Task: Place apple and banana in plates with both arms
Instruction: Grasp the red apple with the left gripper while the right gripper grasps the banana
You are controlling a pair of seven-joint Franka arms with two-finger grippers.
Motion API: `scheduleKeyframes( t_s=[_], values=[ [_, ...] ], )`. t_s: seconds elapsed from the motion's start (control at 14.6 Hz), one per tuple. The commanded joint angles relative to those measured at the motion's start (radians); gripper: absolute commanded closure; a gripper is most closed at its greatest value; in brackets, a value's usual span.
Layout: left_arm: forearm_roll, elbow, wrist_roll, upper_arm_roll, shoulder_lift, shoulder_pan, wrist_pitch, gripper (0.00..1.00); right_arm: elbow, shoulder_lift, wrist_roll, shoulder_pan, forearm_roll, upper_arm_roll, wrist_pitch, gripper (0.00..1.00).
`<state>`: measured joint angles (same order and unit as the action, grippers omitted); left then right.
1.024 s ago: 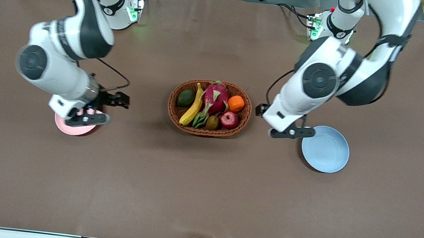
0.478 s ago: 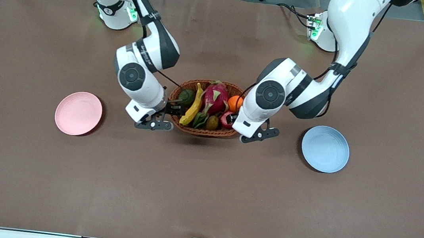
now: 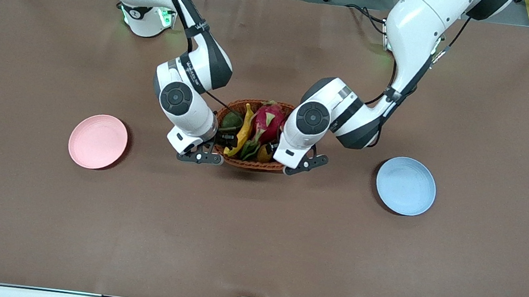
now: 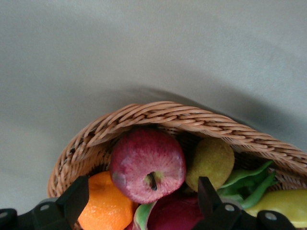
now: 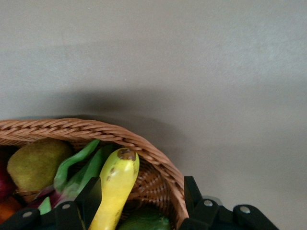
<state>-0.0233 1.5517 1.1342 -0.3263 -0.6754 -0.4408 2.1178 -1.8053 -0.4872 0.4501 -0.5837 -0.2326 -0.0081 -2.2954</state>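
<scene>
Reaching into the oval wicker basket [image 3: 248, 164] with both grippers.

Speckled dark-red apple [image 4: 147, 164] and curved yellow banana [image 5: 115, 187] sit ungrasped between parted jaws (left gripper [image 4: 139, 201], right gripper [image 5: 141, 196]); pink plate [image 3: 98, 141] and blue plate [image 3: 405, 186] wait bare.

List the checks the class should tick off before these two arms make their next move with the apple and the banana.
1. Left gripper straddles the apple: ok, one open finger on each side of it.
2. Right gripper straddles the banana: ok, fingers open, banana nearer to one finger.
3. Apple free to lift: cannot tell; it lies close beside the orange and the basket wall.
4. Pink plate has nothing on it: ok.
5. Blue plate has nothing on it: ok.
6. Fruit gripped: not ok, neither one yet.
</scene>
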Motion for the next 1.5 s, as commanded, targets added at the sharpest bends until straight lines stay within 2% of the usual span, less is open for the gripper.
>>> scheduleKeyframes(
  t_s=[0.0, 0.34, 0.82, 1.02, 1.16, 1.3, 1.43],
  values=[
    [-0.017, -0.024, 0.035, 0.001, -0.027, -0.022, 0.007, 0.00, -0.003, -0.016, 0.016, -0.050, -0.069, -0.009, -0.038, 0.25],
    [-0.027, -0.018, 0.039, 0.009, -0.053, -0.026, 0.044, 0.00, -0.005, -0.037, 0.032, -0.054, -0.071, -0.009, -0.059, 0.29],
    [-0.029, -0.015, 0.036, 0.013, -0.075, -0.026, 0.041, 0.02, -0.005, -0.050, 0.065, -0.071, -0.071, -0.009, -0.059, 0.29],
    [-0.029, -0.015, 0.038, 0.013, -0.072, -0.026, 0.040, 0.37, -0.003, -0.057, 0.070, -0.070, -0.070, -0.009, -0.062, 0.29],
    [-0.027, -0.019, 0.041, 0.012, -0.061, -0.021, 0.031, 0.55, -0.003, -0.064, 0.068, -0.070, -0.068, -0.010, -0.071, 0.31],
    [-0.026, -0.019, 0.041, 0.012, -0.038, -0.016, 0.027, 0.71, -0.003, -0.074, 0.068, -0.070, -0.068, -0.010, -0.075, 0.31],
    [-0.027, -0.022, 0.038, 0.013, -0.004, -0.004, -0.007, 0.79, -0.003, -0.077, 0.070, -0.070, -0.068, -0.010, -0.078, 0.32]
  ],
)
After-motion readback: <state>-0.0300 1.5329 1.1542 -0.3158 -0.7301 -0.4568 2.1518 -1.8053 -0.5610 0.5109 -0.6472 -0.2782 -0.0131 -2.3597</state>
